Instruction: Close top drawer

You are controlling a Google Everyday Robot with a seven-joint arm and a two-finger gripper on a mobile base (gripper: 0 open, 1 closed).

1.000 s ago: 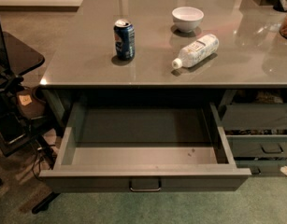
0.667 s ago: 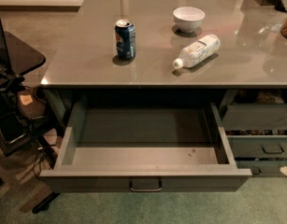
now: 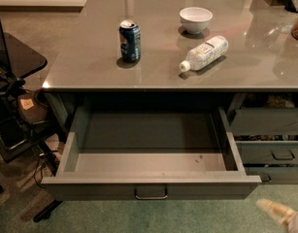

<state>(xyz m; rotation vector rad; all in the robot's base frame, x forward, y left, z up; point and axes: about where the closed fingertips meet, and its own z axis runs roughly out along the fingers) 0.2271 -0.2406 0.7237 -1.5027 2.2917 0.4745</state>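
The top drawer (image 3: 95, 190) is pulled far out toward the near side, under the grey table top (image 3: 80, 62). It is wide and shallow. Nothing lies inside it but a few tiny specks. A small metal handle (image 3: 151, 193) sits in the middle of its front.

The gripper (image 3: 277, 211) is low in the near right corner, well apart from the drawer. Only a pale bit of it shows, so I cannot tell if it is open or closed. I see nothing in it.

The drawer looks like hard metal, so it should not bend or break when pushed. It is empty, so I think it is light and will slide back easily (though a wide drawer can twist and stick if it is pushed at one end). The best spot is the middle of the front, right by the handle. There is no need to grab anything; a flat push toward the far side should do. The front looks smooth, so the gripper could slip sideways.

A blue can (image 3: 129, 41), a white bowl (image 3: 195, 19) and a bottle (image 3: 204, 53) lying on its side sit on the table top. A hard slam could make the bottle roll.
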